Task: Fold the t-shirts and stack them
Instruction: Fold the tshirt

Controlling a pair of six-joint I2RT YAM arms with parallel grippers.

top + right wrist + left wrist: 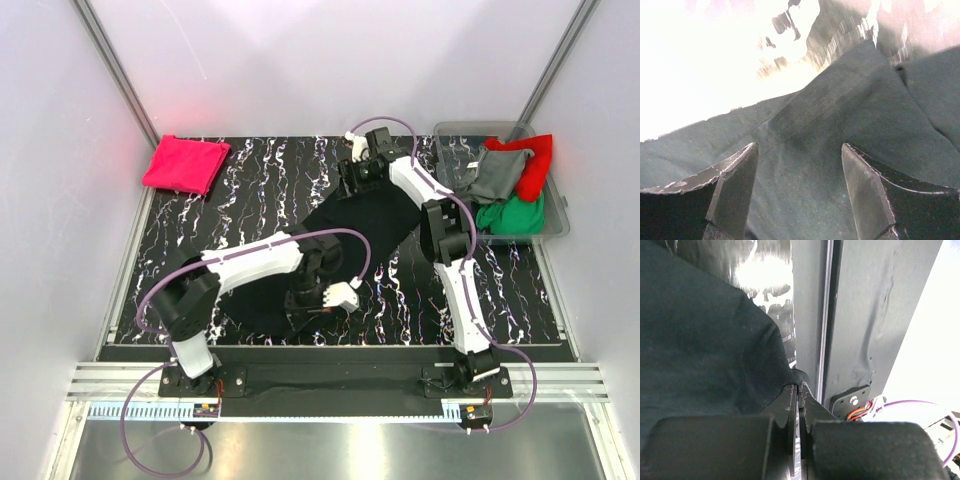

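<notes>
black tee [365, 222] is lying diagonally across the bench [250, 170] middle; pink-red tee [186, 165] is sitting folded at far-left corner. right gripper [800, 147] is hovering jaws apart over black tee's far end; left gripper [799, 390] jaws together, apparently clamping its near-edge hem.

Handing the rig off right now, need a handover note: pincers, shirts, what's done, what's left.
Left pincer: shut on the near edge of the large black cloth t-shirt, lying mid-table.
Right pincer: open, above that shirt's far part, not gripping.
Done: pink-red folded t-shirt lies at the far-left corner.
To do: fold the black one and stack it; grey t-shirt, red t-shirt and green t-shirt lie crumpled in the clear plastic bin, far right.
</notes>
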